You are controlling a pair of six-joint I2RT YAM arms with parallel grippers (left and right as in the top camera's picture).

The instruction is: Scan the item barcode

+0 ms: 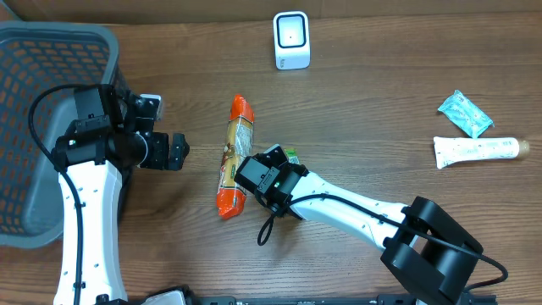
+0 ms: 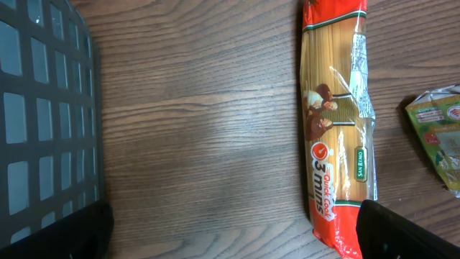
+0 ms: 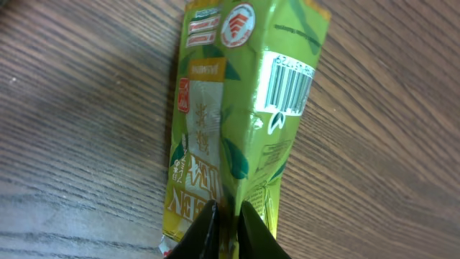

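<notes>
Right gripper (image 3: 224, 218) clamped on seam of green tea packet (image 3: 244, 122) at mid-table, barcode (image 3: 284, 89) facing wrist camera. Orange pasta pack (image 1: 235, 152) lies flat just beside it. Left gripper (image 1: 178, 153) has jaws wide apart, empty, between pasta pack and grey basket (image 1: 51, 51). Off right: white tube (image 1: 474, 150), teal sachet (image 1: 465, 113). Far edge: white scanner (image 1: 291, 40).

Basket (image 1: 59, 32), spaghetti pack (image 1: 235, 144), tube (image 1: 474, 150) — teal sachet (image 1: 465, 113)

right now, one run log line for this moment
right gripper: shut on green packet | barcode: visible on packet | left gripper: open, empty | scanner: apart from packet
</notes>
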